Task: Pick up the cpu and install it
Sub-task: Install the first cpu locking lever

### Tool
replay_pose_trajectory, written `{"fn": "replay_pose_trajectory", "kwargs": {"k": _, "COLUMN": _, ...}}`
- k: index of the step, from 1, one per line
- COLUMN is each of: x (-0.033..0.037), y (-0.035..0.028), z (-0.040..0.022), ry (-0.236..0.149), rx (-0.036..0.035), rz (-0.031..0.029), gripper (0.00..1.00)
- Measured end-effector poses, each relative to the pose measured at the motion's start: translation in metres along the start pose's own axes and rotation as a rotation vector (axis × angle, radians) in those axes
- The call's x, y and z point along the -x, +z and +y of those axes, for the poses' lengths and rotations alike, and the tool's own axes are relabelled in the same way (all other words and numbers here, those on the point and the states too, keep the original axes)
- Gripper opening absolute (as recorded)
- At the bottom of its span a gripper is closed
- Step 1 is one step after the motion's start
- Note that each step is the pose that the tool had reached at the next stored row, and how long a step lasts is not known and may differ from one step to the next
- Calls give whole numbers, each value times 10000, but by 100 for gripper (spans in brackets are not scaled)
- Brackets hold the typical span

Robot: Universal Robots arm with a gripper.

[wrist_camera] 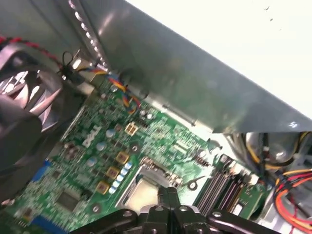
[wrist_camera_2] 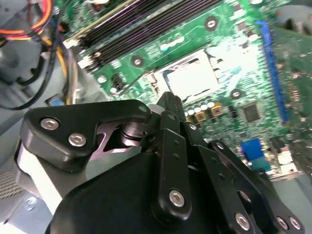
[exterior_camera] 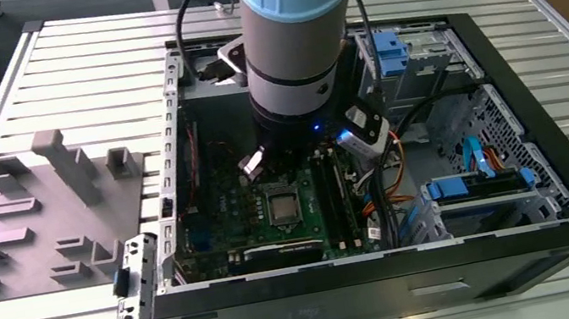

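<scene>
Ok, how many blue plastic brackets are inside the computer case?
2. One blue bracket is beside the arm, on the exterior view's right; the other blue bracket lies lower in that view. The arm may hide more.

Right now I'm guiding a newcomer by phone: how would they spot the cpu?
Look inside the open black case, at the green motherboard under the arm. Beside the black memory slots sits a metal-framed socket; the cpu is the flat, shiny silver-grey square in it.
</scene>
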State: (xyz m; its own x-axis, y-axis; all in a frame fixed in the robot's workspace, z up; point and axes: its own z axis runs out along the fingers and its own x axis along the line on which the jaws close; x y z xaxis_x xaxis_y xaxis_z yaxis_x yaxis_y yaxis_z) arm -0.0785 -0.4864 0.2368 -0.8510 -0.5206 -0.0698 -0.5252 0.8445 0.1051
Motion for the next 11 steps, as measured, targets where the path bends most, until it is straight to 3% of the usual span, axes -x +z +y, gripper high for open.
{"fn": "replay_pose_trajectory", "kwargs": {"k": 3, "x": 2, "y": -32, "z": 4, "ry": 1, "rx": 166, "rz": -114, "gripper": 11}}
{"fn": "replay_pose_trajectory", "kwargs": {"k": 8, "x": 10, "y": -131, "z": 14, "ry": 0, "rx": 306, "rz": -201, "gripper": 11}}
{"fn": "replay_pose_trajectory", "kwargs": {"k": 11, "x": 17, "y": -176, "z": 21, "ry": 0, "rx": 351, "rz": -233, "gripper": 11}}
